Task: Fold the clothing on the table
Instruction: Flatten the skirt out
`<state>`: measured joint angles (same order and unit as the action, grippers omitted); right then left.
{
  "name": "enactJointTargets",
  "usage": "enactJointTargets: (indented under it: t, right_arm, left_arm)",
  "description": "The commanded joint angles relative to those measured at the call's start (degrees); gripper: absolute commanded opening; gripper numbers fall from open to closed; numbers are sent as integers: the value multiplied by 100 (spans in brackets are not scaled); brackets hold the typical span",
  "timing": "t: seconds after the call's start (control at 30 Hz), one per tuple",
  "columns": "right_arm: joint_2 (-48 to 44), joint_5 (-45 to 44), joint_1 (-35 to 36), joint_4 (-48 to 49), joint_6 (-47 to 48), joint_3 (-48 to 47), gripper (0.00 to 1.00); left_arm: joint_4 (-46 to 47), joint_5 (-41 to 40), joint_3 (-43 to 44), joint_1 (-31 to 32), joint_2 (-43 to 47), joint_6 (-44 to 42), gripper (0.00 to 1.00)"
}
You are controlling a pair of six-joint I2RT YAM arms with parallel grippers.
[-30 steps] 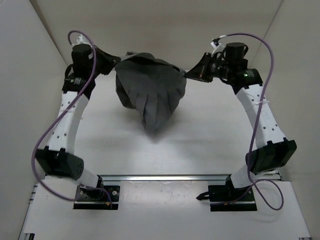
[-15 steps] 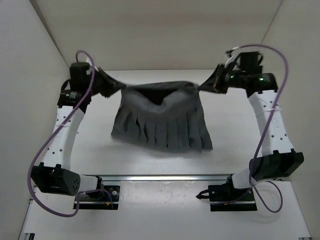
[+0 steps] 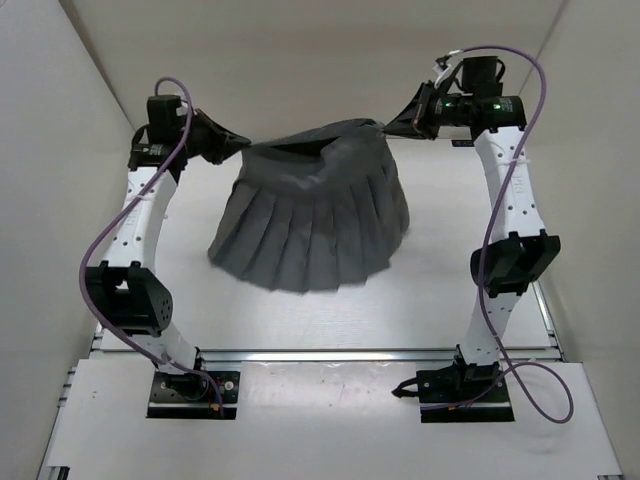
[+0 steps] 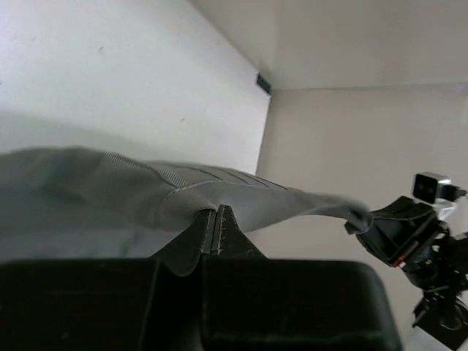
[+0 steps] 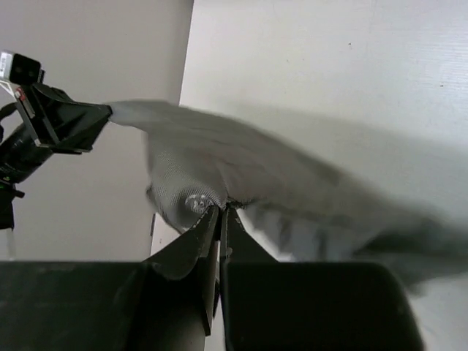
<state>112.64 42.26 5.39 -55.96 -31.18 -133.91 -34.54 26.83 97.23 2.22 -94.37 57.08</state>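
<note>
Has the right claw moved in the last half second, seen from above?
Yes. The right claw, gripping the skirt, shifted up the picture and slightly left, nearer the back wall.

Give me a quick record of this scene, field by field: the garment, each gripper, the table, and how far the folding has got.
clothing: dark grey, pleated, spread wide, hanging by its top edge between the two grippers
left gripper: shut on the clothing's top left corner
right gripper: shut on the clothing's top right corner
table: white; whether the clothing's lower edge touches it cannot be told
fold: none made yet
</note>
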Motion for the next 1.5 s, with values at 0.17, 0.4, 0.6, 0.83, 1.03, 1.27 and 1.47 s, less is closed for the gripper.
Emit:
enactJointTargets:
  t: [0.17, 0.4, 0.6, 0.83, 1.03, 1.27, 1.47]
  right_arm:
    - [-2069, 99, -521, 832, 199, 2980, 0]
    - [-3450, -218, -294, 1430, 752, 7086, 0]
    - [-3284, -499, 199, 1993, 824, 8556, 0]
    - [-3125, -666, 174, 2081, 894, 8916, 0]
    - [-3450, -640, -169, 2107, 947, 9294, 0]
    - [-3486, -579, -126, 2151, 947, 9278, 0]
    - [-3643, -570, -266, 1862, 1070, 9084, 0]
  left_arm:
    - [588, 191, -1543, -21, 1639, -285, 0]
    - [719, 41, -5105, 543, 3274, -804, 34]
    - [1056, -255, -6551, 515, 3663, -970, 52]
    - [1520, -1591, -6480, 1587, 3083, -1111, 60]
    - [1221, -2524, -6208, 2072, 2125, -1471, 60]
    - [1345, -2419, -5795, 2467, 1281, -1744, 48]
    - [1048, -2147, -5917, 2257, 1648, -1823, 0]
